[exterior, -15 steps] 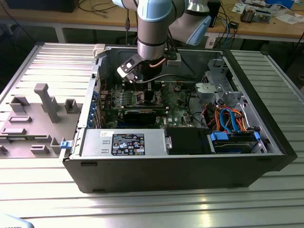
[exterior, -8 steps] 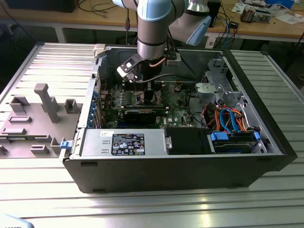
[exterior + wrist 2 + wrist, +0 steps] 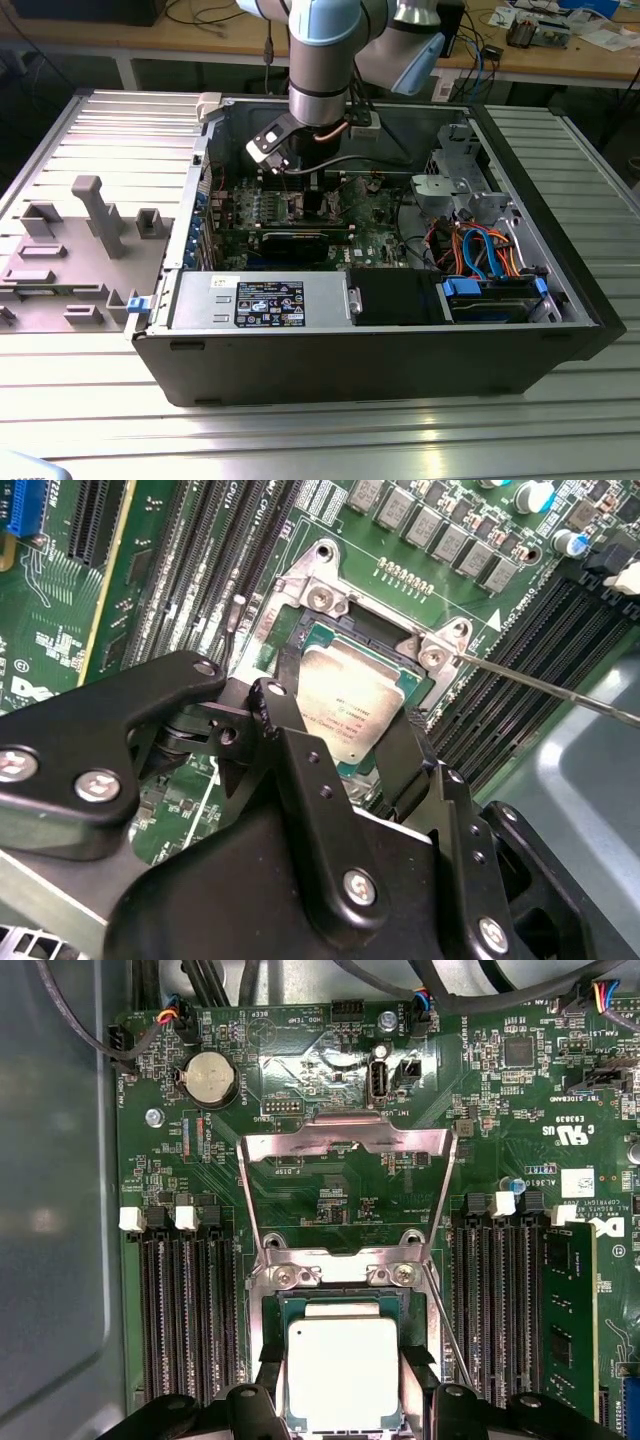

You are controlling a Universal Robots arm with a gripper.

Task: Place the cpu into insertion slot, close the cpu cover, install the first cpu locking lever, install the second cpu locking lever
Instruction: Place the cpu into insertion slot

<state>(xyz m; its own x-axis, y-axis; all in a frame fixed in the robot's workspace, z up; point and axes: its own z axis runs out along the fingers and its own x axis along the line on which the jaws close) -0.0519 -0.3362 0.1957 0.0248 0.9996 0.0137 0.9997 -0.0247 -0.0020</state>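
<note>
First wrist view: the pincer (image 3: 345, 1365) is clenched on the cpu (image 3: 343, 1395), one finger (image 3: 270, 1370) against each of two opposite edges of the chip. The cpu lies level, metal top up, within the rim of the insertion slot (image 3: 340, 1272) (whether it is fully seated cannot be told). The cpu cover (image 3: 345, 1142) is swung open, hinged at the slot's edge away from the pincer and standing clear of the socket, with the board visible through its square opening. One thin locking lever (image 3: 445, 1325) runs beside the slot; in the second wrist view it is a wire rod (image 3: 545, 688) angled out past the slot's corner and not latched down. Black memory slots (image 3: 190, 1310) flank the socket on both sides of the green motherboard (image 3: 300, 1050), and a coin cell (image 3: 210, 1078) sits beyond the open cover.

Exterior view: the arm (image 3: 325, 50) reaches down into the open computer case (image 3: 350, 365), which rests about mid-counter (image 3: 300, 435). A labelled power-supply box (image 3: 260, 300) lies along the case's near wall. A grey fixture (image 3: 95, 215) stands by the counter's edge at the exterior view's left.
</note>
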